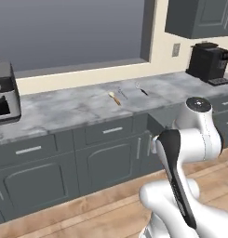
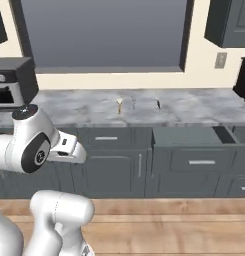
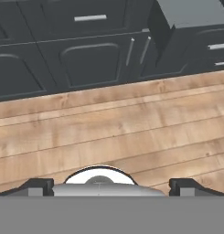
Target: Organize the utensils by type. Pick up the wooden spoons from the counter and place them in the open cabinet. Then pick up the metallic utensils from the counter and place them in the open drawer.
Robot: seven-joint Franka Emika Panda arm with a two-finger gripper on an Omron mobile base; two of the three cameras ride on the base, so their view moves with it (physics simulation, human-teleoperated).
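Lying on the counter (image 1: 73,109), a wooden spoon (image 1: 115,98) is showing as one small slim piece, pale at one end and orange-brown along the handle; a second spoon is too hard to separate from it. Just beside it, the metallic utensils (image 1: 122,93) are reading as faint silvery wire-like strokes on the veined grey-white marble, one with a dark tip; their exact types are too small to tell. The cabinet (image 1: 199,18) is being cut off at the upper right, dark grey, its inside not visible. The drawer (image 2: 189,136) is standing pulled out below the counter edge, a shallow dark grey box with a slate inside and a flat front with a silver bar handle. A black coffee machine (image 1: 207,62) is sitting at the counter's right end. The gripper (image 3: 111,185) is hanging over plank wood floor (image 3: 109,132), its dark fingertips (image 3: 36,185) spread wide, holding and touching nothing.
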